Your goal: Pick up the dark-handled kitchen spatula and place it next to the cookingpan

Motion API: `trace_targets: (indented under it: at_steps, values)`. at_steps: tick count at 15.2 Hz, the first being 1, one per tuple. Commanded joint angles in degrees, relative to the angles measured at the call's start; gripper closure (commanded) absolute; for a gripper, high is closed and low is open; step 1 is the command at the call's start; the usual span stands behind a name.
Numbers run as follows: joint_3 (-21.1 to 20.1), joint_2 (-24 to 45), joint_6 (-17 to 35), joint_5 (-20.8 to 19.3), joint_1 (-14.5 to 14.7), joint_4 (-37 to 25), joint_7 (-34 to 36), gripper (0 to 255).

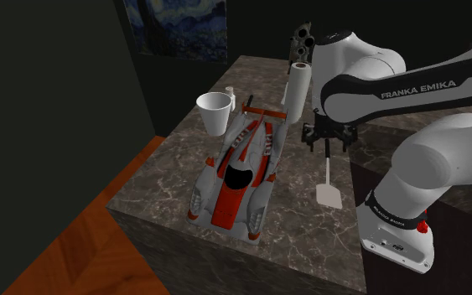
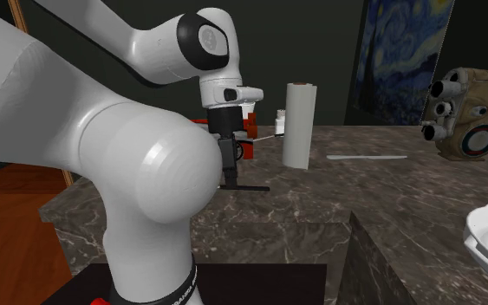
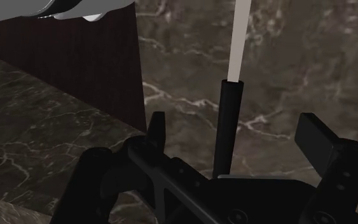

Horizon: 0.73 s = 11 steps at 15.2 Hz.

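You've got the tool (image 3: 234,125) open, straddling w/o touching the dark handle of the spatula (image 1: 329,193), which lies on the marble tabletop (image 1: 297,230).

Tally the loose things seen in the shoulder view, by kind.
Toy race car: 1
White cup: 1
White upright roll: 1
Spatula: 1
Small white item behind the cup: 1
Grey lens-studded object: 1
Total: 6
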<state>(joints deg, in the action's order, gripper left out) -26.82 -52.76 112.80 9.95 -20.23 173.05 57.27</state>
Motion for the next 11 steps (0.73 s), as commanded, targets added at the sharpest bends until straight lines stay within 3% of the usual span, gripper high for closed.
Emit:
trace_targets:
  at_steps: [1,3,4,11]
  values:
    - [0.0,0.0,0.1,0.0,0.0,0.1,0.0,0]
    - [0.0,0.0,0.0,0.0,0.0,0.0,0.0,0]
    - [0.0,0.0,0.0,0.0,0.0,0.0,0.0,255]
    - [0.0,0.0,0.1,0.0,0.0,0.0,0.0,255]
